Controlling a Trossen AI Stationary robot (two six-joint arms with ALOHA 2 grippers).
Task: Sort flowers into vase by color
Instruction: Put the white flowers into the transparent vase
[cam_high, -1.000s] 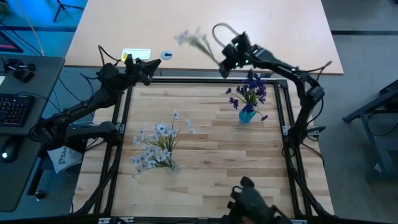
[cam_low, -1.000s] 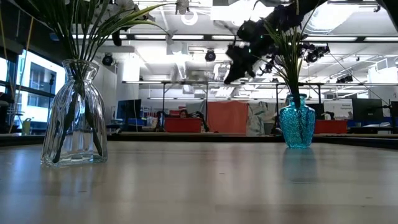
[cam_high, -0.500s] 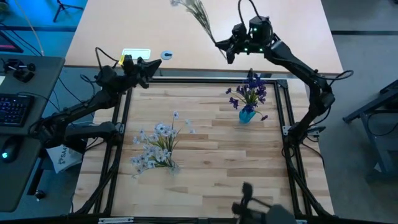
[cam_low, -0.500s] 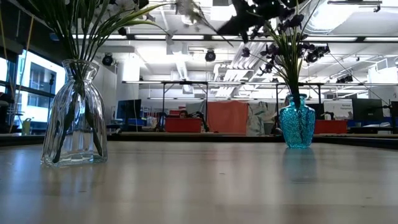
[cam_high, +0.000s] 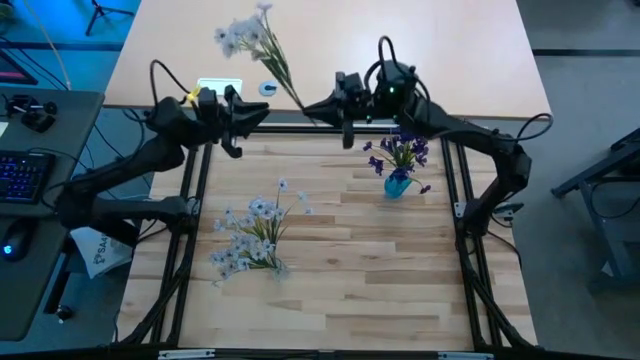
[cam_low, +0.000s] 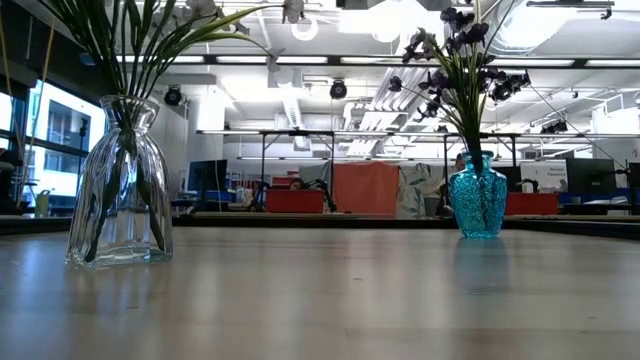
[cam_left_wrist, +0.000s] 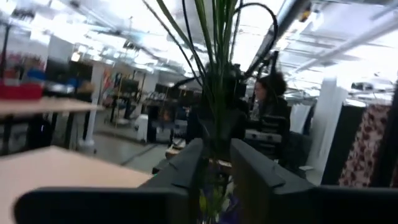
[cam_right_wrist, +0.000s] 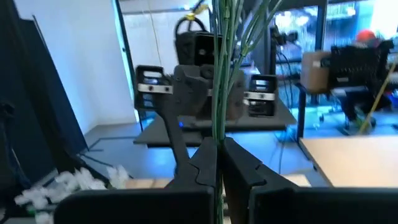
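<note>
The right gripper (cam_high: 322, 108) is pinching a pale flower sprig (cam_high: 252, 45) high behind the table. The left gripper (cam_high: 243, 122) (fingers spread) is waiting close by. The long stem could be slipping or bumping the purple flowers (cam_high: 400, 150).

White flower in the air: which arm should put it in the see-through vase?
Probably left: the clear vase stands on its side, and the open left end effector faces the white sprig that the right end effector grips.
</note>
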